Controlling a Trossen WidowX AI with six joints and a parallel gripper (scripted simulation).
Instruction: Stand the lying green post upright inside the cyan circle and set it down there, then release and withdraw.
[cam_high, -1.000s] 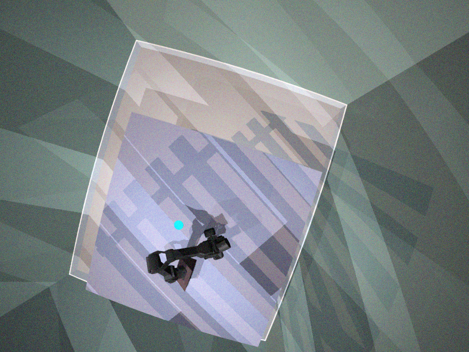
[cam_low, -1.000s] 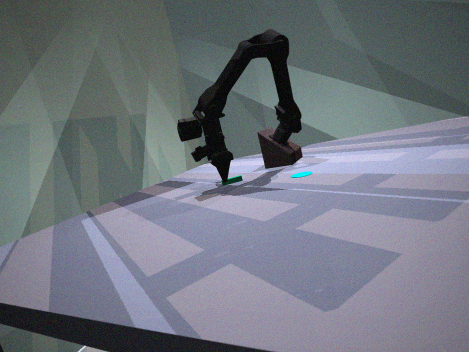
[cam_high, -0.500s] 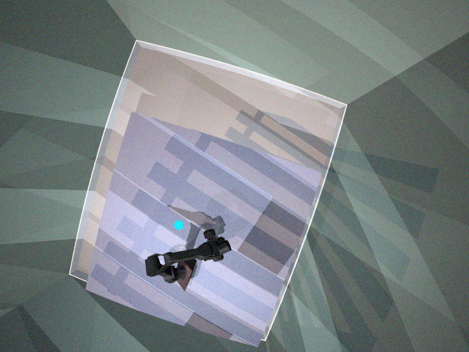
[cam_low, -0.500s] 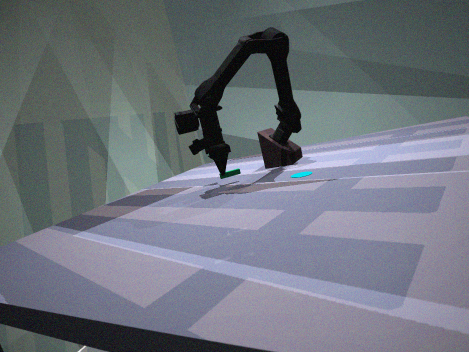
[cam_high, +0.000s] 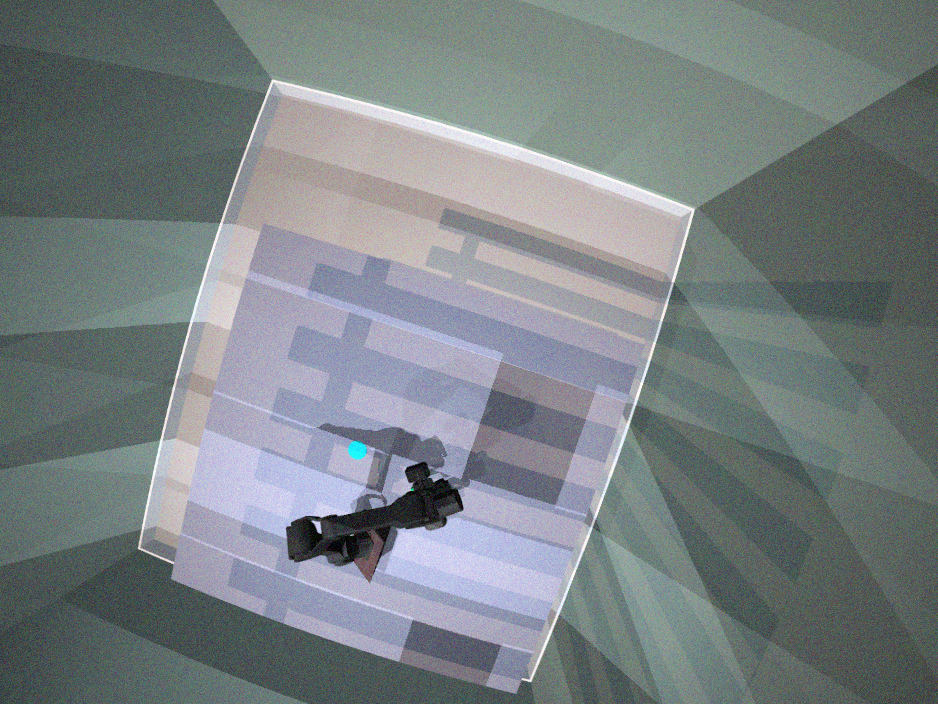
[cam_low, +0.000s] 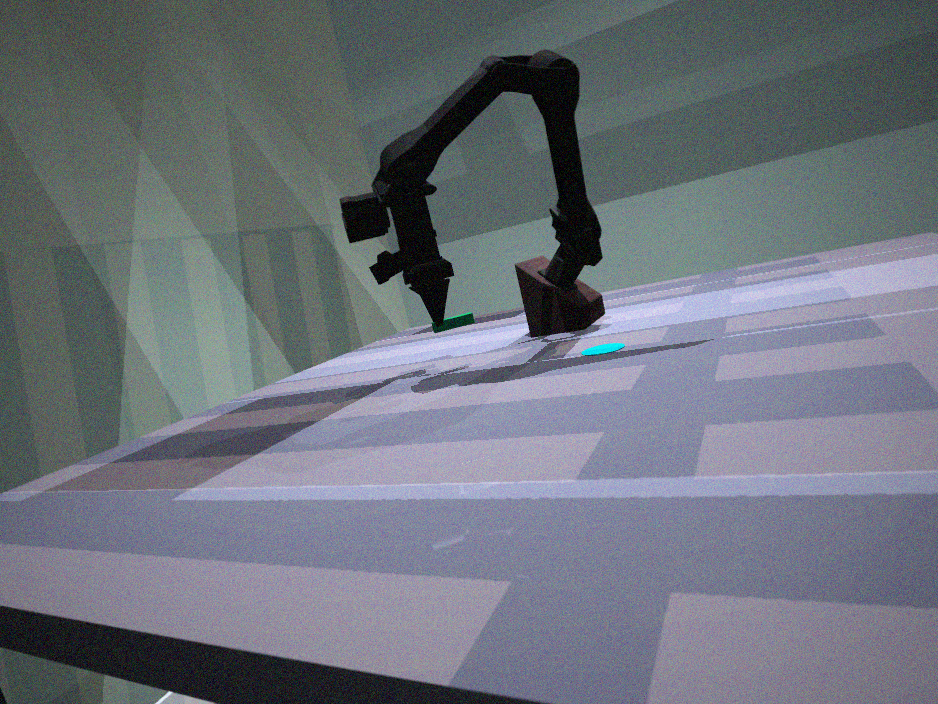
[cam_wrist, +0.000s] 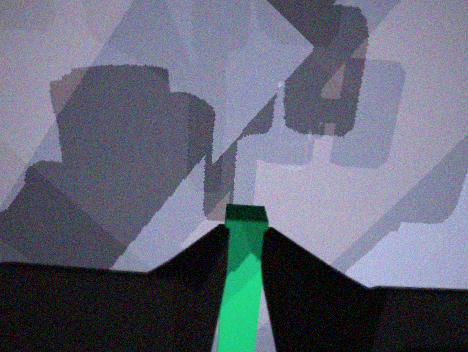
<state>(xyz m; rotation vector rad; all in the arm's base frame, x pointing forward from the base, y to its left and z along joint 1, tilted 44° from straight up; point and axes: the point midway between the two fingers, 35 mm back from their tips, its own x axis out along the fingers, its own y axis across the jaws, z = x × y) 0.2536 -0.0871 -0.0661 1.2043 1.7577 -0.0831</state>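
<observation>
My tool (cam_low: 438, 325) (cam_wrist: 244, 236) was closed on the green post (cam_low: 454, 322) (cam_wrist: 242, 295) near one end, the post lying level between its fingers. The grasp was made; turning upright, placing and release remained. The cyan circle (cam_high: 357, 450) (cam_low: 603, 349) lay apart from the tool, on the arm base's (cam_high: 368, 568) (cam_low: 550, 310) side, the way there seemingly unblocked.

From where I stand, the arm's upper link (cam_low: 562, 140) climbs from its foot toward 12 o'clock, leaning slightly to 11. At the high elbow (cam_high: 303, 539) (cam_low: 551, 71) it bends, and the forearm (cam_high: 371, 519) (cam_low: 460, 109) slopes down toward 8. The wrist (cam_high: 440, 503) (cam_low: 415, 223) drops steeply, aiming the gripper (cam_low: 439, 324) (cam_wrist: 244, 236) near 6, its 2 dark fingers clamped, tips kept slightly apart by their grip.
</observation>
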